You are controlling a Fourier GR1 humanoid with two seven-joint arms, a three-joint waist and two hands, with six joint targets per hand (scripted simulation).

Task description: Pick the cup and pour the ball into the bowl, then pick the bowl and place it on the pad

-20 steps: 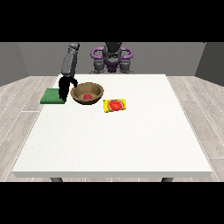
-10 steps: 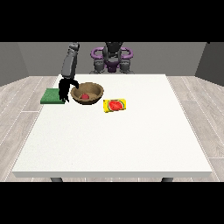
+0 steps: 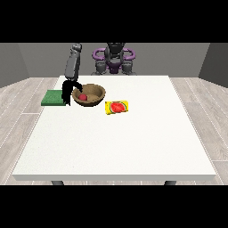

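Bowl with ball on the worktop, 1 hand at its rim.

The round brown wooden bowl [image 3: 89, 95] stands upright on the large white worktop [image 3: 116, 142], near the far left corner as seen from the front. It is shallow, with a lighter brown rim and a darker inside. The small red ball [image 3: 83, 96] lies inside the bowl, towards its left wall. The flat green square pad [image 3: 54, 97] lies just left of the bowl. The black hand at the view's left [image 3: 68, 91] hangs between pad and bowl, at the bowl's left rim. Whether its fingers are apart, together or clamped on the rim cannot be told. A yellow cup [image 3: 117, 107] with a red inside lies on its side just right of the bowl.
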